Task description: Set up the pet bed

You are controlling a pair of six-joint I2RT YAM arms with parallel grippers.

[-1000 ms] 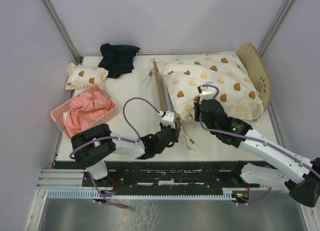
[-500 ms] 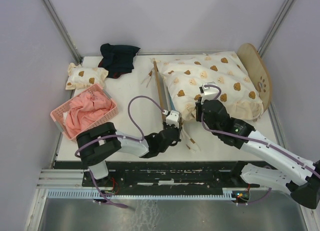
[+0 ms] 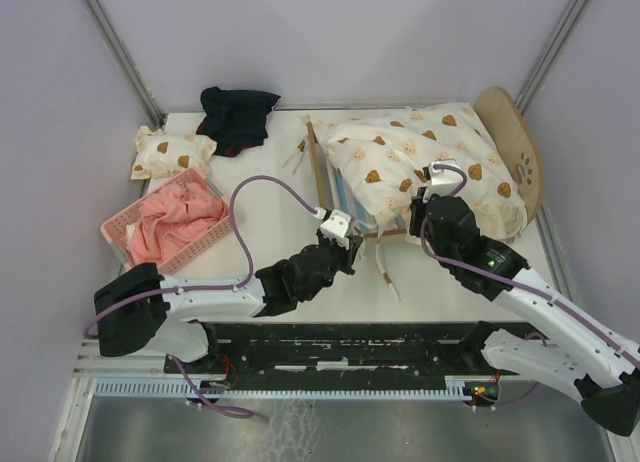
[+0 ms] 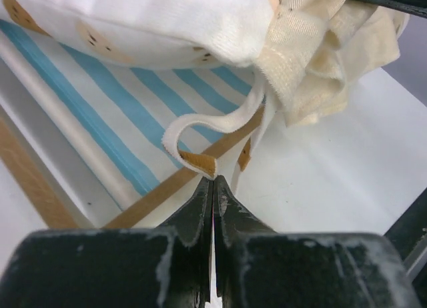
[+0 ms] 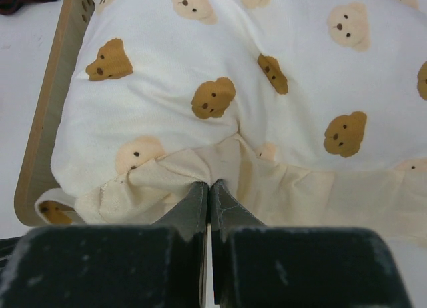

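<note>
The pet bed (image 3: 515, 147) lies at the back right of the table, its arched paw-print headboard to the right. A cream bear-print quilt (image 3: 420, 157) covers most of it. Under the quilt's raised near edge the blue-and-white striped mattress (image 3: 345, 197) shows. My left gripper (image 3: 338, 232) is shut at the bed's near left corner, and its tips (image 4: 215, 181) pinch the brown-tipped end of the quilt's tie strap (image 4: 220, 125). My right gripper (image 3: 420, 195) is shut on the quilt's plain cream edge (image 5: 200, 168), with its tips (image 5: 209, 186) in the bunched cloth.
A pink basket (image 3: 118, 232) holding pink cloth sits at the left. A small bear-print pillow (image 3: 170, 152) and a dark cloth (image 3: 237, 117) lie behind it. The bed's wooden side rail (image 3: 320, 177) stands between the arms. Walls close in the table.
My left gripper has shut on the strap end and has risen straight up. My right gripper moved right and back with the quilt edge, uncovering the striped mattress.
</note>
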